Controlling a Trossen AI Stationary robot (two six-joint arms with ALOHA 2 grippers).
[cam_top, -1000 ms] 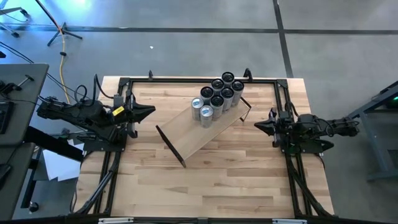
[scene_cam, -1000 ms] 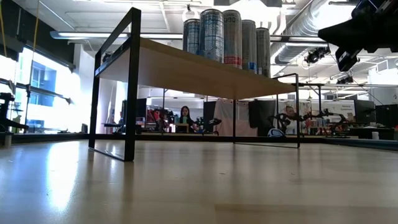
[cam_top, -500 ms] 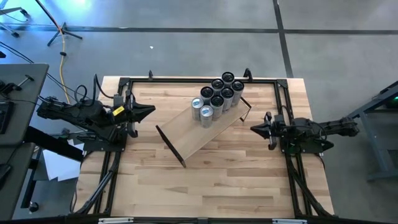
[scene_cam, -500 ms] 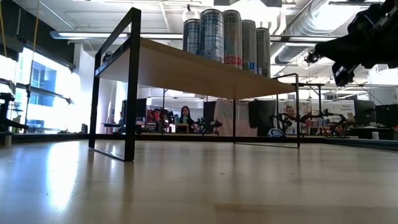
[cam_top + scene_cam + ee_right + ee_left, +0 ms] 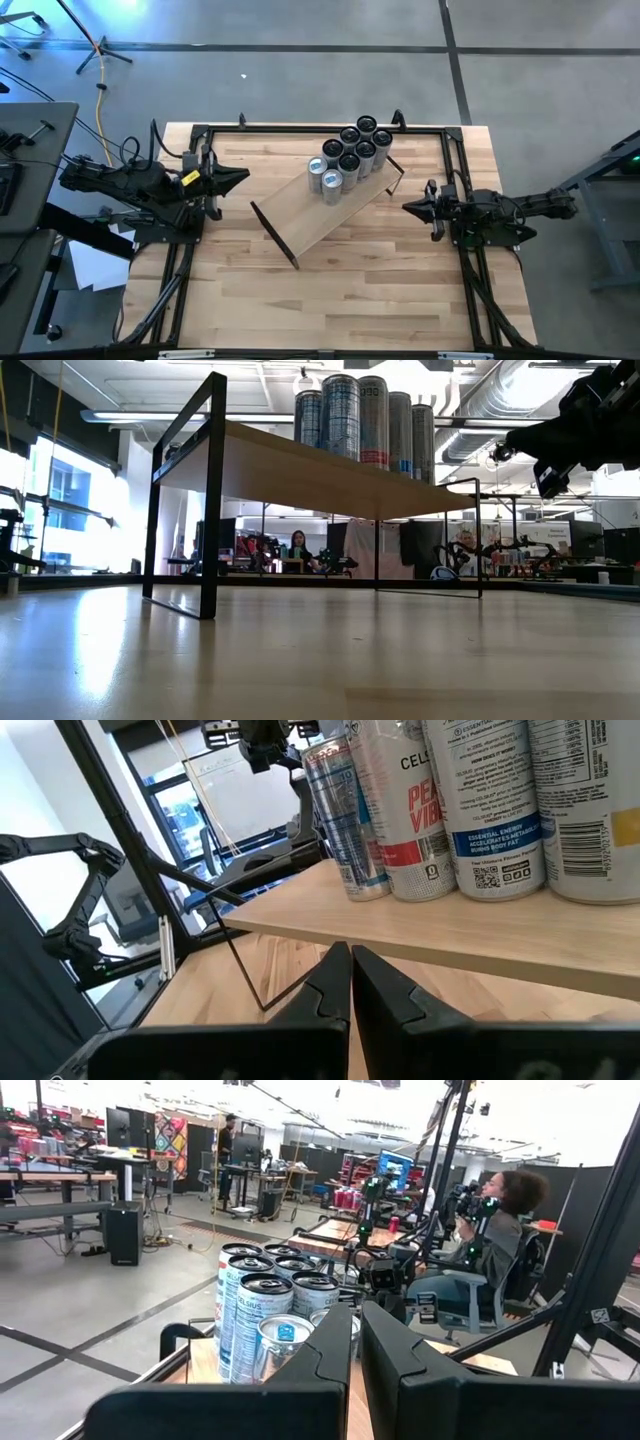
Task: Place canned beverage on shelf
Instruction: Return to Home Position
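The shelf [image 5: 315, 218], a pale board on thin black brackets, stands slantwise on the tabletop. Several canned beverages [image 5: 350, 157] stand upright in a cluster on its far right end, seen too in the low view [image 5: 365, 415]. My left gripper [image 5: 246, 179] hovers shut at the table's left, level, pointing at the cans [image 5: 270, 1320]. My right gripper [image 5: 405, 206] hovers shut at the table's right, just off the shelf's right end, pointing under the board [image 5: 430, 945] below the cans [image 5: 490, 810]. Neither holds anything.
Black frame rails [image 5: 300, 130] run round the striped wood table [image 5: 350, 295]. The shelf's black end brackets [image 5: 210, 500] reach down to the tabletop. A person [image 5: 500, 1230] sits beyond the table's right side, behind the right arm.
My right gripper has sunk a little and reached slightly toward the shelf's right end, staying shut and level. The shelf and cans have not moved.
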